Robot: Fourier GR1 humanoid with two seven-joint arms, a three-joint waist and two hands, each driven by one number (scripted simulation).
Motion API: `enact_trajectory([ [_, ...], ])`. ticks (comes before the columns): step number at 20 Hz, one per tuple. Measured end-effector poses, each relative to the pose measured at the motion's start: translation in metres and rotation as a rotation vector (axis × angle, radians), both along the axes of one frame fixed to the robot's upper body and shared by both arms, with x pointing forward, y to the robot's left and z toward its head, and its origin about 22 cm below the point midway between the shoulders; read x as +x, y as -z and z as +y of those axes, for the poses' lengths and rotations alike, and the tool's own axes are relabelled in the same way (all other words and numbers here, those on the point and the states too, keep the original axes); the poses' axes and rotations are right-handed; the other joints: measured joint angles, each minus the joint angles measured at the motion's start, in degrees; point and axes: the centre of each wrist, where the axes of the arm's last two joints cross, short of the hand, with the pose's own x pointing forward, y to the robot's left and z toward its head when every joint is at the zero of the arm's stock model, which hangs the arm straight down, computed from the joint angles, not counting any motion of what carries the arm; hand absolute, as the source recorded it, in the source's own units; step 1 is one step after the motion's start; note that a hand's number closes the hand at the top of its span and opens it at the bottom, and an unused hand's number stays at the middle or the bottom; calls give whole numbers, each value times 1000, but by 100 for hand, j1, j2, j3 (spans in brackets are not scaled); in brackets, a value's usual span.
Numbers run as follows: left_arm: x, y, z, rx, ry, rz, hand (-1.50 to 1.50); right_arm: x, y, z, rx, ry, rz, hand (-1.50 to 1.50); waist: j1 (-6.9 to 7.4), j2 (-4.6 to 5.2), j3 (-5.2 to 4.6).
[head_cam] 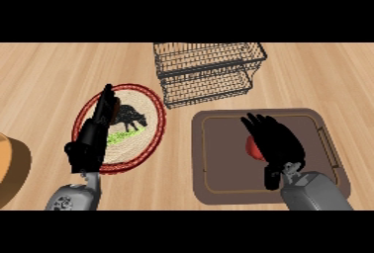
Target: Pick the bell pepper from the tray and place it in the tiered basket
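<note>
A red bell pepper lies on the brown tray at the right, mostly hidden under my right hand. That hand hovers over the pepper with its fingers stretched forward and open; whether it touches the pepper I cannot tell. The black wire tiered basket stands behind the tray, at the top middle. My left hand stays open at the left, fingers straight and pointing away, above a round plate.
A round woven plate with a red rim and a dark animal picture lies left of the tray. An orange-brown rounded object shows at the left edge. Bare wooden counter surrounds everything.
</note>
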Motion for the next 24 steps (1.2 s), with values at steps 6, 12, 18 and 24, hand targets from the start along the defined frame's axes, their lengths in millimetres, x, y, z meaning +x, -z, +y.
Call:
enact_trajectory([
  [6,5,6,5,-2,-1,4,0,7,12,-3,27,3,-82,150,3,1,-1],
  [12,7,6,8,-5,1,7,0,10,26,-4,-23,-84,-216,150,15,-21,-16],
  [18,11,3,0,2,17,1,0,-2,31,75,-152,-48,-162,150,95,-38,-61],
  [24,15,3,-5,6,42,3,0,-14,25,135,-197,32,-149,150,241,6,-33],
])
